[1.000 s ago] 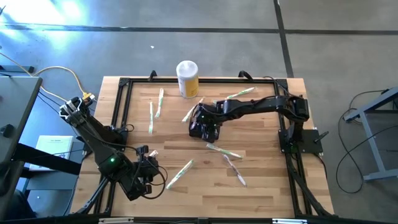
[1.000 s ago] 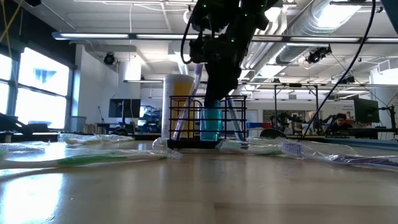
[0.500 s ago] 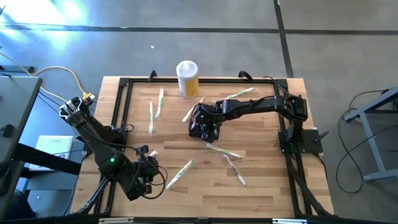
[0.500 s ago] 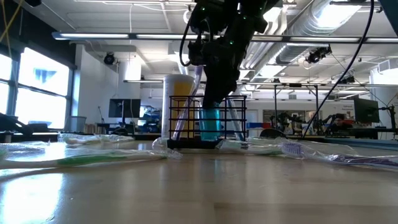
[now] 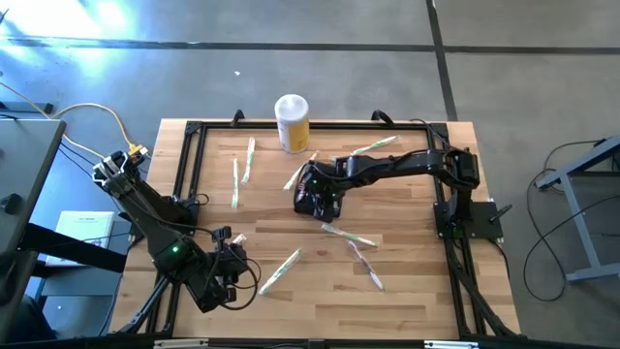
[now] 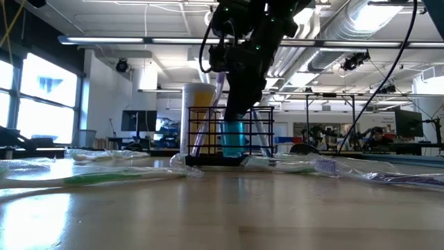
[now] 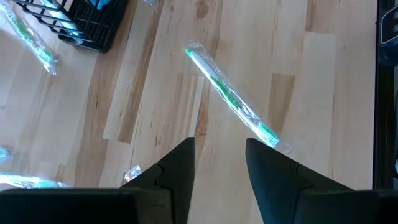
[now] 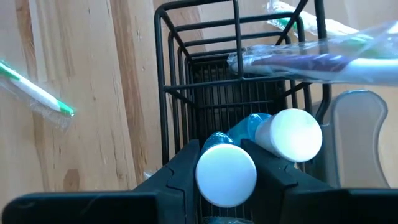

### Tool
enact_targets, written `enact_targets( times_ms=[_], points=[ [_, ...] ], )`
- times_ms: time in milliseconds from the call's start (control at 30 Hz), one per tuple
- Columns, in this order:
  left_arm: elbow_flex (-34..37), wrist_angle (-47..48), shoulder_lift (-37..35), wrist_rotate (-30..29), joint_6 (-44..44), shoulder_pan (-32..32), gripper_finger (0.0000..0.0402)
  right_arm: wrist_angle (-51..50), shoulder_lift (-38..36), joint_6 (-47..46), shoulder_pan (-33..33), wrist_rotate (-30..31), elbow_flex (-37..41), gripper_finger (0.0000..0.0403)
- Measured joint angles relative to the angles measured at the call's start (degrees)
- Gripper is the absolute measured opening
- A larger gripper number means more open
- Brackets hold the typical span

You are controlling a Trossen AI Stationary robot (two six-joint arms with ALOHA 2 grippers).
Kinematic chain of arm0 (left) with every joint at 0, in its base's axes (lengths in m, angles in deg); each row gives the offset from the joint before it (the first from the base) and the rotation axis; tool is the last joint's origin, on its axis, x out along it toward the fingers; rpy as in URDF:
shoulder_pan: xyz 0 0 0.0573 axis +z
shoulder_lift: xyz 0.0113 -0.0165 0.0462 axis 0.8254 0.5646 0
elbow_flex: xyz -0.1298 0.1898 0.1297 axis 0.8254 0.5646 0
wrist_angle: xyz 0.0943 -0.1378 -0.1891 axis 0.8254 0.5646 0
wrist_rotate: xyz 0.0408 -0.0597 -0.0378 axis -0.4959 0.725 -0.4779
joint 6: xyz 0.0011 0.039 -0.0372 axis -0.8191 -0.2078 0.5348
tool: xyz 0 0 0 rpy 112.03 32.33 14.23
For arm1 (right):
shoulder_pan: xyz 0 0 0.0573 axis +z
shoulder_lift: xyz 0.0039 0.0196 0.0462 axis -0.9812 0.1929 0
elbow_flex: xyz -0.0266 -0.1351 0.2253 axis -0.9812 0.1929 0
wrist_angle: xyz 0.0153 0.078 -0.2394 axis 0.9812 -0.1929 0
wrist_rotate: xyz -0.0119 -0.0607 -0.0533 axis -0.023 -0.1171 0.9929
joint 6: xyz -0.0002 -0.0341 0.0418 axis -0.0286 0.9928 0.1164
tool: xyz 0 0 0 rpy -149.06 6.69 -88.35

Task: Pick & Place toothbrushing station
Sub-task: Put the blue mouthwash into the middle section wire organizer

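Judging by its thin black wire, we take the toothbrushing station (image 6: 230, 135) to be light and stiff, easy to tip once loaded, with open mesh that gives fingers a firm edge to bite. It stands on the worktop (image 5: 407, 281) just in front of the yellow-and-white canister (image 5: 292, 122), toward the right arm's side. The best hold looks to us like a top rim wire or the wall between compartments, taken low enough that the basket does not swing.

Inside the station stand two white-capped blue tubes (image 8: 286, 134) and a wrapped toothbrush (image 8: 311, 61) that leans across its top. The right end effector (image 8: 226, 163) is down at the station with its fingers narrowly set on either side of one tube's white cap; whether they actually pinch it we cannot tell.

Only the right wrist view shows the compartments and caps from above. The low view alone shows the station's base sitting flat on the worktop. The high view adds the scatter of wrapped toothbrushes (image 5: 346, 236) around the station, and the left end effector (image 7: 219, 163), fingers apart and holding nothing, waiting well away from it over one of them.
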Motion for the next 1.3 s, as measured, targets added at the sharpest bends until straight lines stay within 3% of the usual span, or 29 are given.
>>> enact_targets(
  times_ms=[1300],
  points=[
    [0.00,1.18,-0.15,0.10,-0.02,0.81,0.0138,2.38,0.00,4.20,0.07,1.30,-0.08,0.0099]
  ],
)
